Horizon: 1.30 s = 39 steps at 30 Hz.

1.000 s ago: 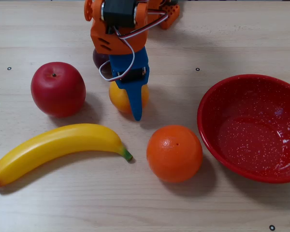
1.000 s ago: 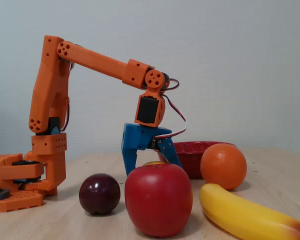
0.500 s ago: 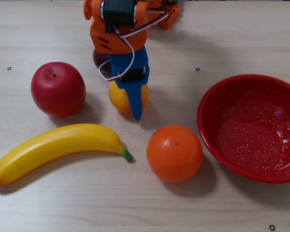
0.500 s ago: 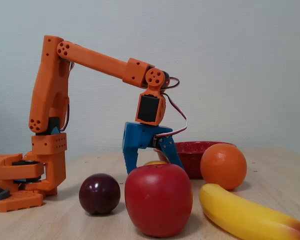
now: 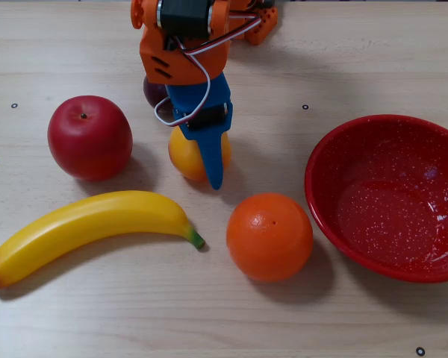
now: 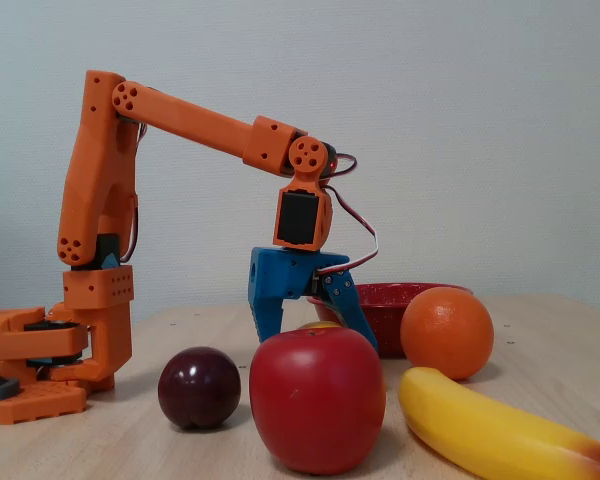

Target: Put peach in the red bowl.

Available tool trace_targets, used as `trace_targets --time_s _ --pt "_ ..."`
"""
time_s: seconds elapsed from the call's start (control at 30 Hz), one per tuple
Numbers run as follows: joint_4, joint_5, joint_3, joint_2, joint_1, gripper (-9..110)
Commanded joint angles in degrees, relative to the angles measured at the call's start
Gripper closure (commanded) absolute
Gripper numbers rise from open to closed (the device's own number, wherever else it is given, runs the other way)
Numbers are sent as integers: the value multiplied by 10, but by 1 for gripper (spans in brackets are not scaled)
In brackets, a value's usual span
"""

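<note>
In a fixed view from above, the gripper (image 5: pixel 203 160) stands over the peach (image 5: pixel 188 154), one blue finger (image 5: pixel 212 160) lying across the fruit's right half; whether the jaws clamp it cannot be told. The peach rests on the table (image 5: pixel 373 60), apple (image 5: pixel 89 137) to its left, orange (image 5: pixel 269 236) below-right, banana (image 5: pixel 89 228) below. The red bowl (image 5: pixel 392 198) at the right edge is empty, with bare wood between.

In a fixed view from the side, the jaws straddle the peach (image 6: pixel 320 325), spread apart, mostly hidden behind the apple (image 6: pixel 316 400). A plum (image 6: pixel 199 387) sits left.

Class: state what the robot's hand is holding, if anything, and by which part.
Nothing lifted: the blue hand straddles the round yellow-orange peach across its sides, fingers spread.
</note>
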Motion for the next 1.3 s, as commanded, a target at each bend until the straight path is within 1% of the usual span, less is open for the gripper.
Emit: trace_targets --time_s 0.0,0.23,0.77,1.03,1.27 --pt "9 3 -32 31 -2 102" --pt "82 14 -76 67 4 102" --pt "113 10 -69 221 13 102" --pt "134 8 -127 264 25 102" --pt "123 11 -183 275 24 102"
